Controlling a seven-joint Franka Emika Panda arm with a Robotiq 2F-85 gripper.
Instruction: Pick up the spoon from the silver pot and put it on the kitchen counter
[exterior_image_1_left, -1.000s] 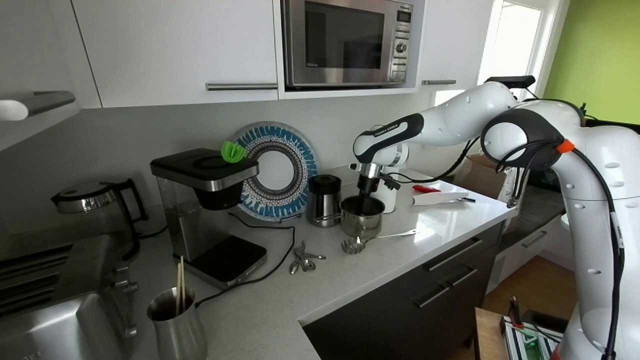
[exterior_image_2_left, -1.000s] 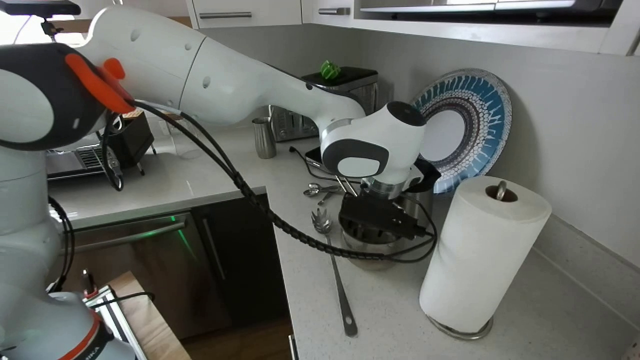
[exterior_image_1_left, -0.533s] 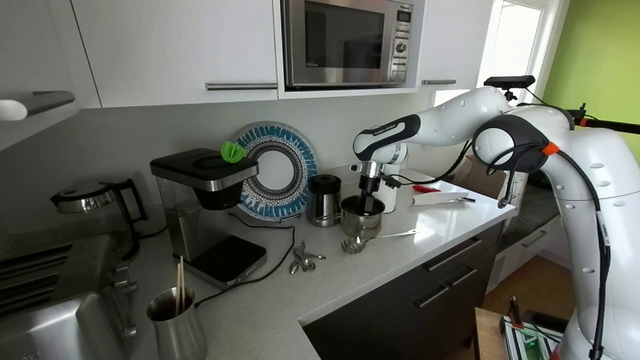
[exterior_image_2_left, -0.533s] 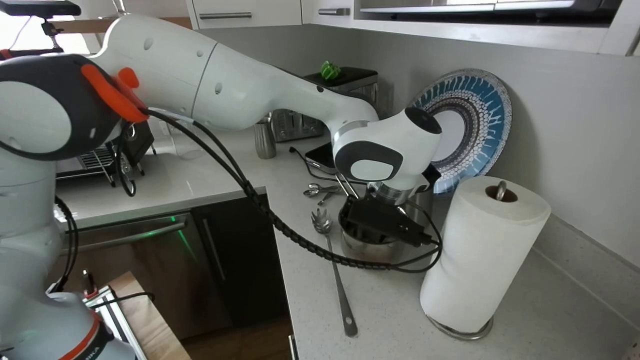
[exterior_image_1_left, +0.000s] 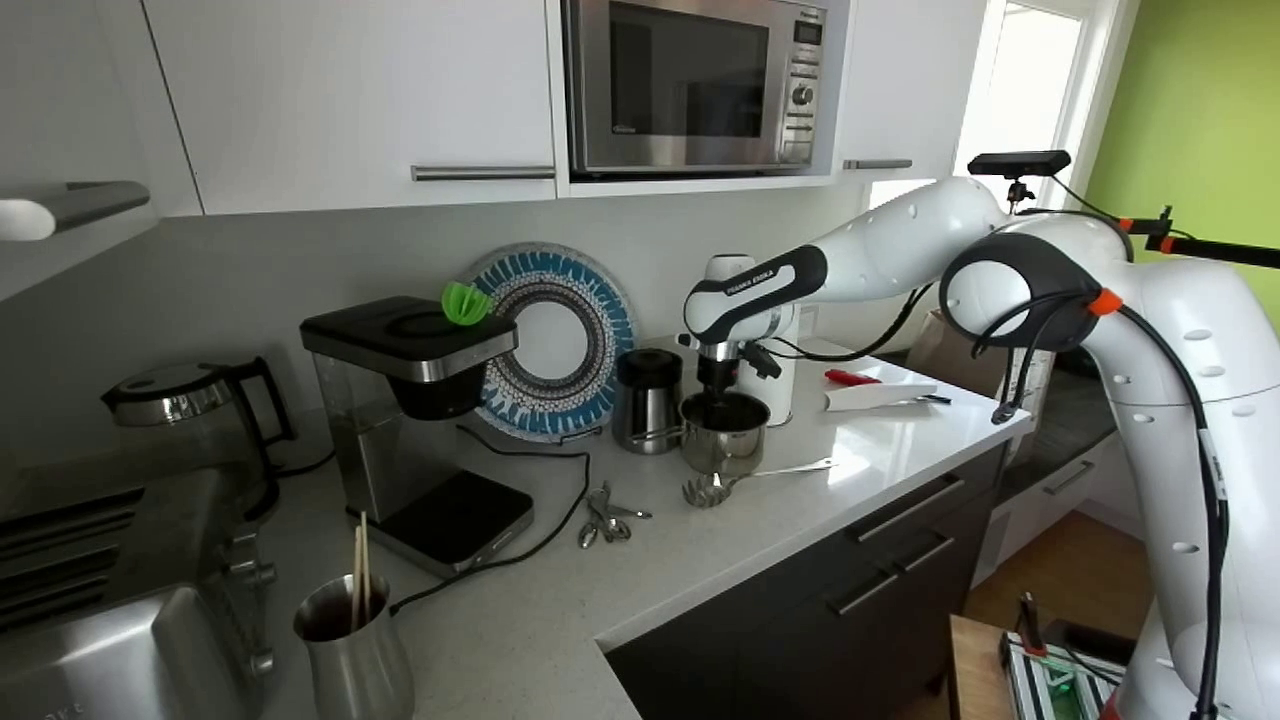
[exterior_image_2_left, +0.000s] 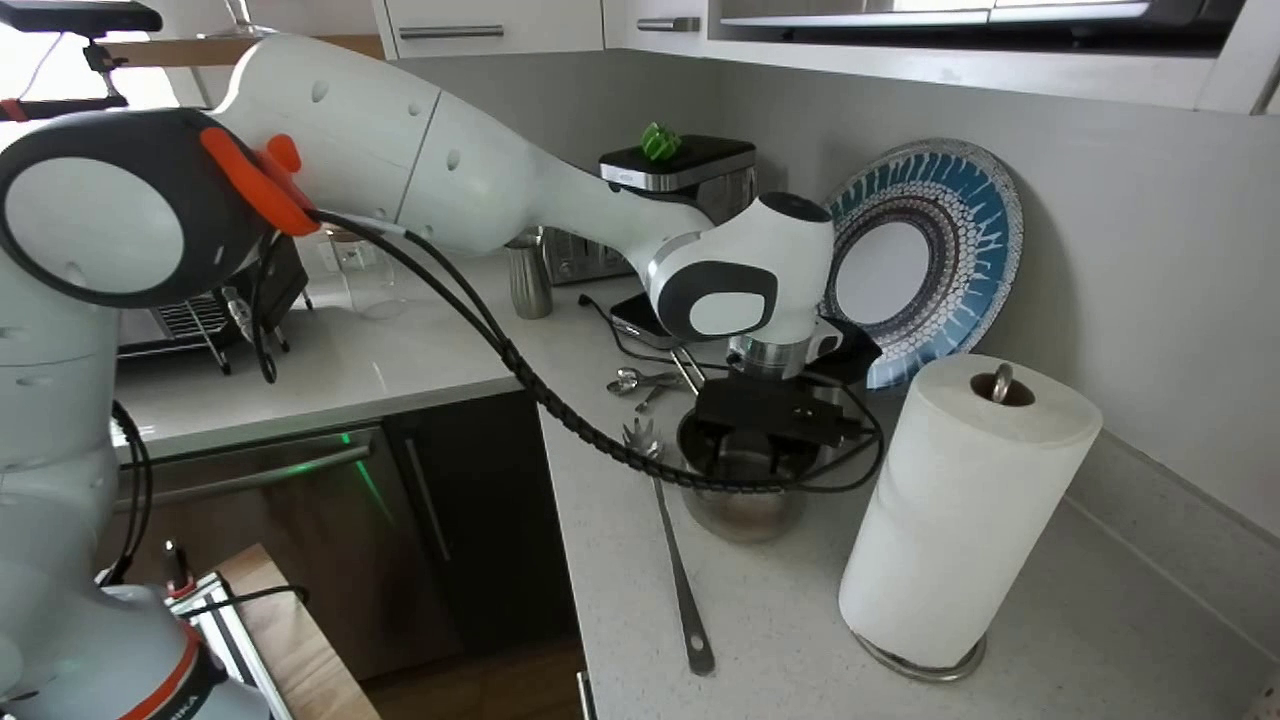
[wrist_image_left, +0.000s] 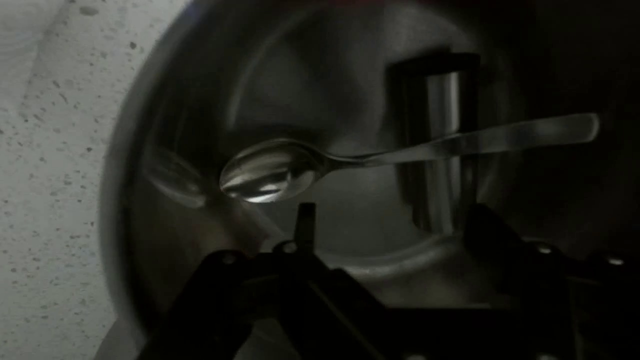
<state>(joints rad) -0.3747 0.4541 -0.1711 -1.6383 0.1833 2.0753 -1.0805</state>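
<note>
The spoon (wrist_image_left: 272, 170) lies inside the silver pot, its bowl to the left and its handle to the right in the wrist view. The silver pot (exterior_image_1_left: 724, 455) stands upright on the kitchen counter (exterior_image_1_left: 520, 640); it also shows in an exterior view (exterior_image_2_left: 745, 520), and its rim (wrist_image_left: 114, 200) curves around the spoon. My gripper (wrist_image_left: 392, 212) is open and empty, its dark fingers apart below the spoon in the picture, not around it. In both exterior views the gripper (exterior_image_1_left: 716, 392) points down at the pot's mouth. The spoon is hidden in both exterior views.
A splayed metal utensil (exterior_image_2_left: 678, 590) lies beside the pot. A dark-lidded steel canister (exterior_image_1_left: 648, 405) stands close behind it. A paper towel roll (exterior_image_2_left: 965, 520) stands near the gripper. Measuring spoons (exterior_image_1_left: 605, 518) and a coffee maker (exterior_image_1_left: 420, 430) are farther along.
My gripper has shifted only slightly over the pot and now hangs more upright. The pot and the other things have not moved.
</note>
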